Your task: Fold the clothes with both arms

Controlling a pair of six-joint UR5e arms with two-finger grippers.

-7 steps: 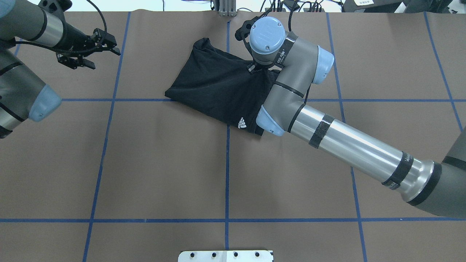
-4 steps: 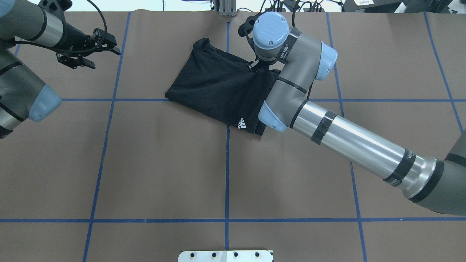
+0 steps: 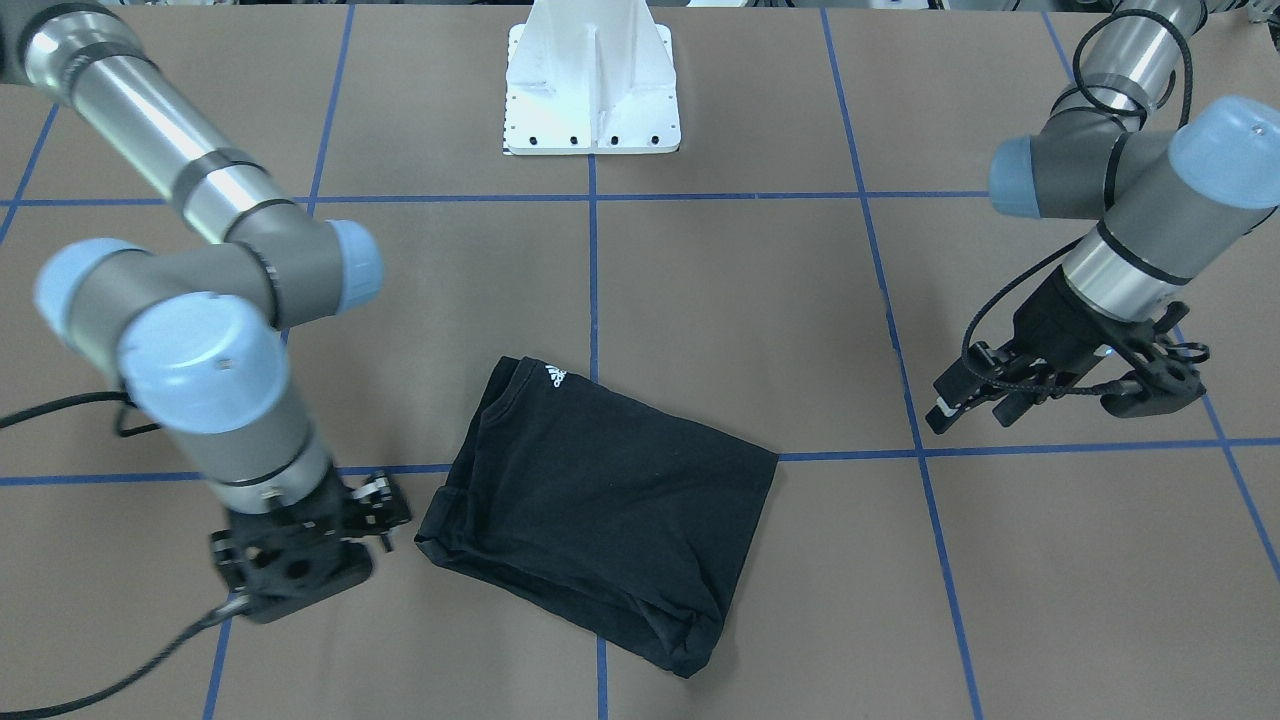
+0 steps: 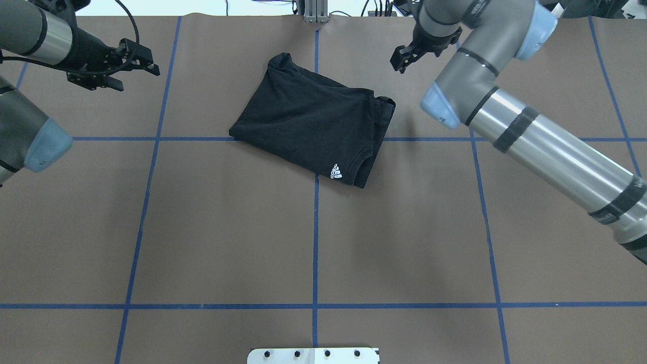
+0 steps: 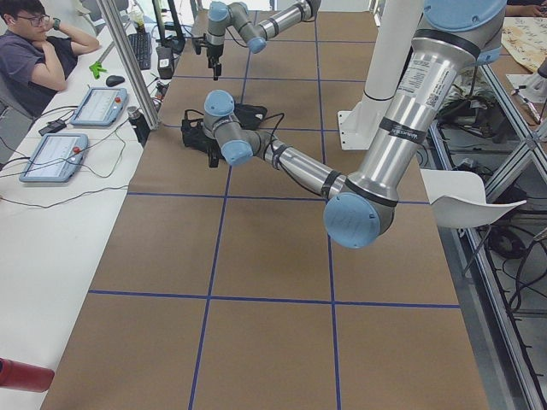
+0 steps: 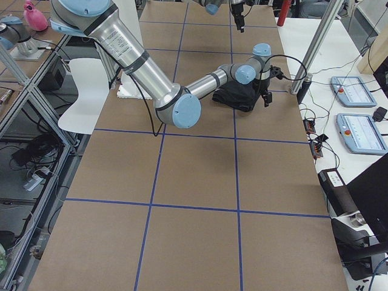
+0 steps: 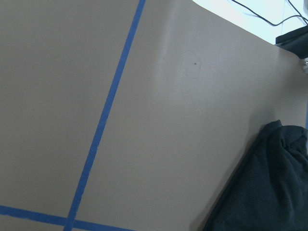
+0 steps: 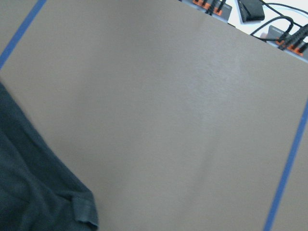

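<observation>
The left gripper [image 3: 970,410] has its 2 fingers spread, with nothing between them. It hangs over bare table [image 4: 227,227], well apart from the T-shirt [image 4: 308,116], on the robot's left side. The right gripper [image 4: 399,61] also has its fingers parted and grips nothing. It sits near the shirt's edge on the robot's right, clear of the cloth. The left arm [image 4: 30,35] is bent back at the far left corner, and the right arm [image 4: 530,141] stretches diagonally in from the right.

The T-shirt is black and folded into a rough rectangle. It lies flat, set askew across the centre blue tape line [image 4: 314,242], in the far half of the table. 1 small white striped logo [image 4: 336,172] faces up at the corner nearest the robot. Each wrist camera catches only a dark edge of the cloth.
</observation>
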